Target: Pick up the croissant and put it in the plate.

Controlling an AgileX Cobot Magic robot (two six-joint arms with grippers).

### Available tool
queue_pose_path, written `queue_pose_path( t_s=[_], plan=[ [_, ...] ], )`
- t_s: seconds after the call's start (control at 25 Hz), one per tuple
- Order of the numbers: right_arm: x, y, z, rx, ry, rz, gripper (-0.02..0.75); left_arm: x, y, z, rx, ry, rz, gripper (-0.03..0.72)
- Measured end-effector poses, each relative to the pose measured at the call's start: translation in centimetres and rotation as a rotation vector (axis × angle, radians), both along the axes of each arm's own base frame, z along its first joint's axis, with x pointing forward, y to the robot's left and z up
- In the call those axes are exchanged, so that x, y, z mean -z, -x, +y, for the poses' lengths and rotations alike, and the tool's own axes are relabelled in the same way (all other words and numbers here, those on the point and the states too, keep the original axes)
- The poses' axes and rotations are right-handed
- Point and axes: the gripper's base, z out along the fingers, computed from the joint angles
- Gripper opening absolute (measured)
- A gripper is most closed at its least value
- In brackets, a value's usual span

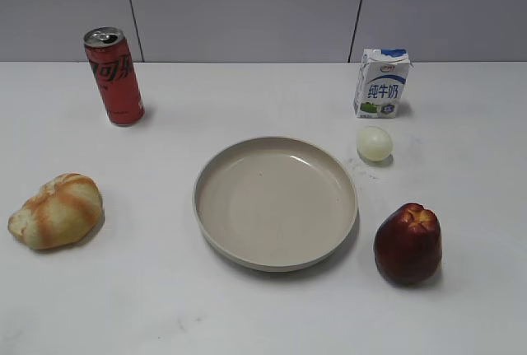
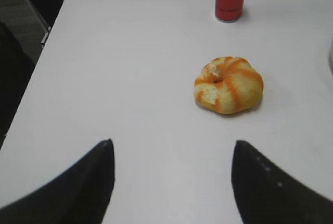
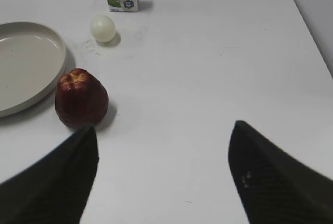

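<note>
The croissant (image 1: 56, 211) lies on the white table at the left, pale cream with orange stripes; it also shows in the left wrist view (image 2: 229, 85). The beige plate (image 1: 216, 172) sits empty in the middle, and its edge shows in the right wrist view (image 3: 57, 52). My left gripper (image 2: 171, 146) is open and empty, some way short of the croissant and to its left. My right gripper (image 3: 164, 130) is open and empty, to the right of the apple. Neither gripper shows in the exterior view.
A red soda can (image 1: 114, 76) stands at the back left. A milk carton (image 1: 381, 83) stands at the back right with a pale egg (image 1: 374, 143) in front of it. A dark red apple (image 1: 408, 243) sits right of the plate. The table's left edge (image 2: 36, 68) is near.
</note>
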Motion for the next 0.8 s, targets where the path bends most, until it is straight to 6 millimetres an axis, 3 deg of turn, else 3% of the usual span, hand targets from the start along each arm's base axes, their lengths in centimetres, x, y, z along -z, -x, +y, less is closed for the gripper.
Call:
queue_pose_path(
  t_s=[0.6, 0.8],
  plan=[
    [0.0, 0.0, 0.0, 0.000, -0.001, 0.000, 0.588, -0.1, -0.1, 0.0, -0.002, -0.002, -0.010, 0.535],
    [0.0, 0.0, 0.0, 0.000, -0.001, 0.000, 0.588, -1.8, -1.7, -0.1, -0.003, -0.002, -0.028, 0.535]
  ],
)
